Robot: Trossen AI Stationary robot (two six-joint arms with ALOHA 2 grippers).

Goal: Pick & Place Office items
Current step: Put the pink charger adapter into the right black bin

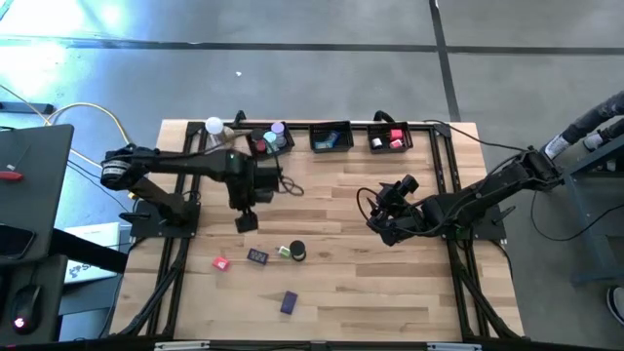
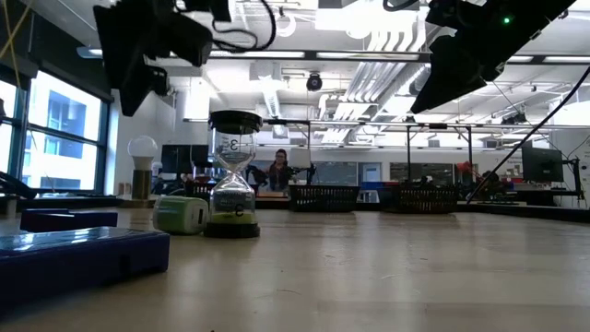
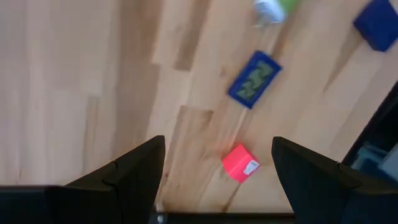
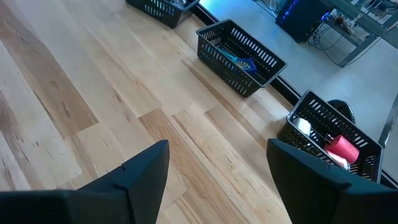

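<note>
The left gripper (image 1: pixel 246 220) hovers with fingers apart and empty high behind and to the right of the pink block (image 3: pixel 240 163), apparently lining up a pick; next it must move over the block and down. A blue block (image 3: pixel 254 79) lies near, no obstruction. The right gripper (image 1: pixel 383 216) waits mid-table, fingers spread, empty.

The table (image 1: pixel 390 283) was pale, smooth wood planks; the baskets (image 4: pixel 239 56) were black plastic mesh; the pink block (image 3: pixel 240 163) looked matt.

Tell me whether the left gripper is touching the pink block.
Apart. The left wrist view shows the pink block lying on bare wood well below the open fingers of the left gripper, clear of both.
</note>
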